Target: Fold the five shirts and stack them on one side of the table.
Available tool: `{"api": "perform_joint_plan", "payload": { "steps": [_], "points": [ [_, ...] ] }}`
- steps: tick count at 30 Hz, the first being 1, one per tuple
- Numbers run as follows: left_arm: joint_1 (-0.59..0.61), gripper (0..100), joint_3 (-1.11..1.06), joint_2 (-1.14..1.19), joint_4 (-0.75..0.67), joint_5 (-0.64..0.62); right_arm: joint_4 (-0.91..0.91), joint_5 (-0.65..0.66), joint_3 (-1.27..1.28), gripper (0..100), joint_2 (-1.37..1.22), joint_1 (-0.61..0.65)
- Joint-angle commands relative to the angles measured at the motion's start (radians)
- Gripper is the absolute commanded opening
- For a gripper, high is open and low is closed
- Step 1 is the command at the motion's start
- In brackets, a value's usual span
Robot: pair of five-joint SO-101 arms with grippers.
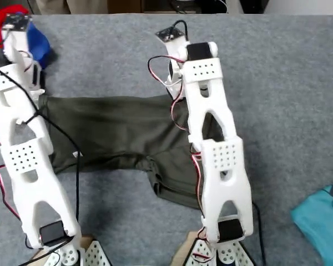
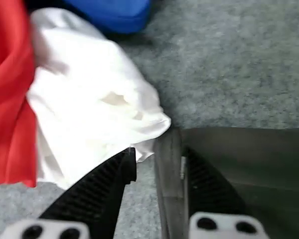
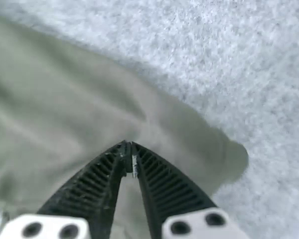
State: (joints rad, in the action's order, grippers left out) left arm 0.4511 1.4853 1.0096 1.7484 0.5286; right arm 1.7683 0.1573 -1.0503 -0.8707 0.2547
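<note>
1. The olive-green cotton shirt (image 1: 111,133) lies flat on the grey felt-covered bench (image 1: 288,83). Its long axis runs crosswise, from one arm over to the other, and one sleeve pokes out on the side nearest the arm bases.
2. Your left claw (image 2: 160,157) is at the shirt's far corner on its own side. It's spread, straddling the hem, with one finger on bare bench and the other over the fabric.
3. Your right claw (image 3: 128,149) is at the opposite far corner, pressed together with its tips above the cloth. I can't tell whether it has really caught a pinch.
4. So each arm is already at its own corner, and the rest of the shirt lies back toward the bases. My guess is the fold has to come that way, both corners together.
5. Just beside the left claw is a heap: a crumpled red shirt (image 2: 7,89), a soft white shirt (image 2: 89,99) and a bright blue shirt (image 2: 109,12). The white one nearly touches the hem, so watch you don't snag it.
6. A teal shirt (image 1: 322,216) sits well apart at the bench's edge. It has a dark print, but it's cut off. No readable writing or labels anywhere.
</note>
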Motion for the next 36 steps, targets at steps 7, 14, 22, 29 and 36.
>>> {"api": "perform_joint_plan", "payload": {
  "steps": [7,14,22,29,36],
  "points": [
    [0.077,2,0.011,-0.061,0.017,-0.046,0.014,0.304,0.585,0.9,0.656,0.088],
    [0.075,2,-0.405,-0.349,0.017,-0.133,0.011,0.508,1.009,1.9,0.951,0.131],
    [0.015,2,-1.217,-0.951,-0.023,-0.135,-0.160,0.580,1.514,10.1,1.227,0.214],
    [0.017,2,-1.743,-1.326,-0.282,-0.135,-0.345,0.577,1.854,10.5,1.293,0.335],
    [0.051,2,-1.987,-1.371,-0.489,-0.212,-0.463,0.528,1.969,18.2,1.293,0.335]
  ]
}}
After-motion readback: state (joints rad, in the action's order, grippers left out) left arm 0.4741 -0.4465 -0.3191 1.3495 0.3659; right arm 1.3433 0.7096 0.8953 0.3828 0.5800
